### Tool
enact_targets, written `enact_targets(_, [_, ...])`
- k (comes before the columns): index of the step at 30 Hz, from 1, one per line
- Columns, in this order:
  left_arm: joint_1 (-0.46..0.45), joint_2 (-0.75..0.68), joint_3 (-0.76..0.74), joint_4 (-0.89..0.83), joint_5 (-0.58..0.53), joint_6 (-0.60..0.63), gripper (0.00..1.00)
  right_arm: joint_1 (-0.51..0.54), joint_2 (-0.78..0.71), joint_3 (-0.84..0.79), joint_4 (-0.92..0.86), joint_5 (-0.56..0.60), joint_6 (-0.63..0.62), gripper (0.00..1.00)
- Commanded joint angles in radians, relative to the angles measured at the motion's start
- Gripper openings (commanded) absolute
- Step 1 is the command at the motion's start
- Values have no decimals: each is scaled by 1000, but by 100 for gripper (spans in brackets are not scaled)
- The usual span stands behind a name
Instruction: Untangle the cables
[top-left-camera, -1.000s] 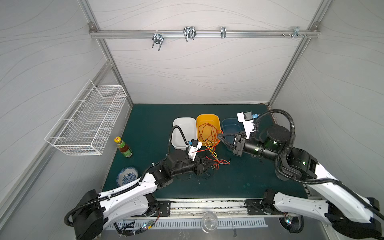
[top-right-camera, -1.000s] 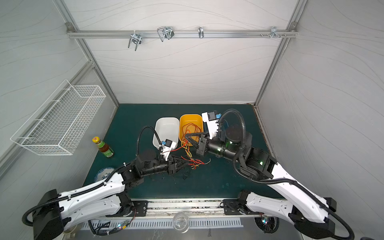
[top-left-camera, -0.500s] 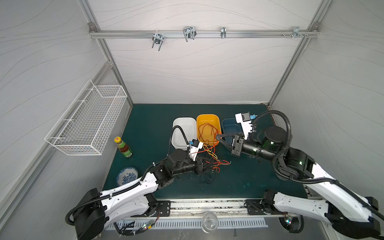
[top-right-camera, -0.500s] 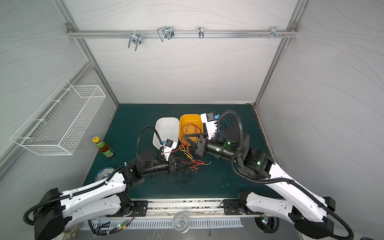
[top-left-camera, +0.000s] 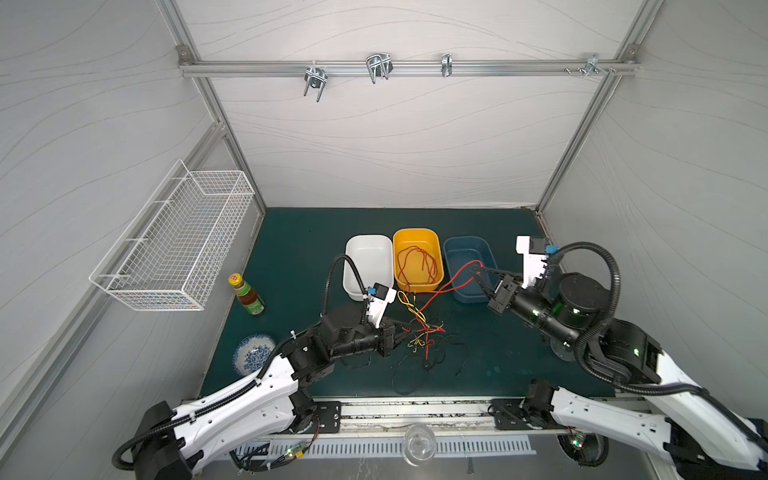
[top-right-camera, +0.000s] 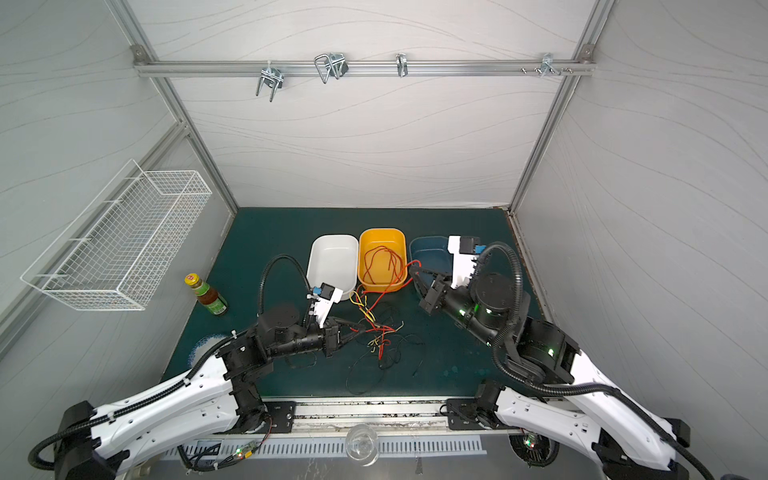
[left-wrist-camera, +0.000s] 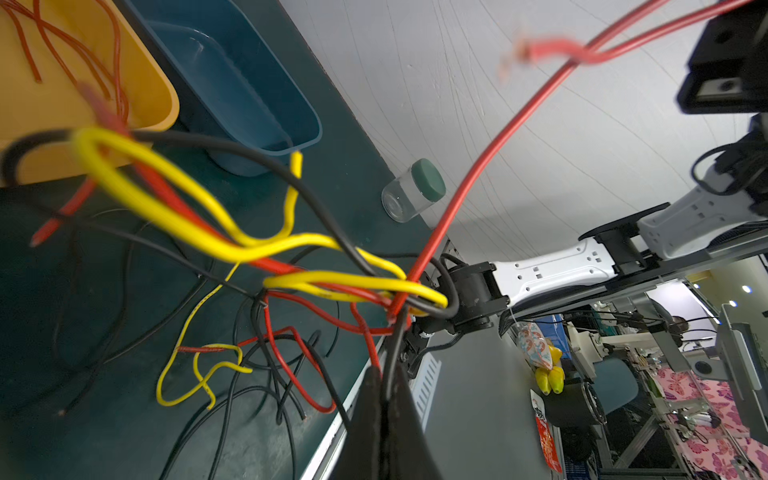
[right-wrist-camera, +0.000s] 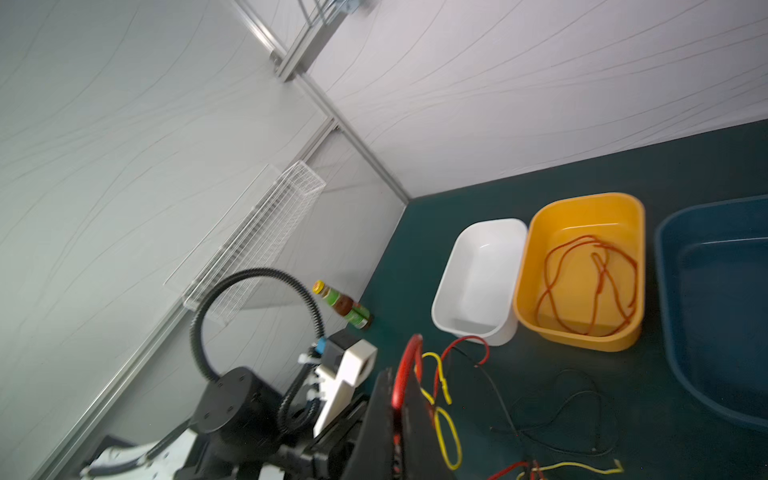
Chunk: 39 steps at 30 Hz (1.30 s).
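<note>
Left hand (top-left-camera: 408, 329) closed on black cable (left-wrist-camera: 392, 345) at tangle (top-left-camera: 422, 334); right hand (top-left-camera: 477, 271) pinching red cable (left-wrist-camera: 461, 195). Probably light, limp, slick; best gripped near crossings.

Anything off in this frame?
Nothing spilled or damaged. One oddity: a glass sits off the mat, on the front ledge. The cables are knotted mid-mat, as expected.

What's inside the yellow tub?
Thin red cables lie in loose loops on the bottom of the yellow tub. Nothing else shows in it. The tub's near wall covers a strip of the bottom, so that part cannot be checked.
</note>
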Motion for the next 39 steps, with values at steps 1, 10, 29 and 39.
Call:
enact_targets(1, [-2, -84, 17, -140, -25, -25, 0, -44, -53, -34, -74, 188, 53, 0])
enact_targets(10, [-3, -120, 139, -410, -68, 27, 0, -257, -43, -150, -179, 2, 95, 0])
enact_targets(29, [-2, -22, 567, -625, -274, 291, 0, -627, 67, -440, -163, -277, 139, 0])
enact_targets(39, [-1, 159, 648, -548, -137, 379, 0, -656, 39, -475, -28, -460, 50, 28])
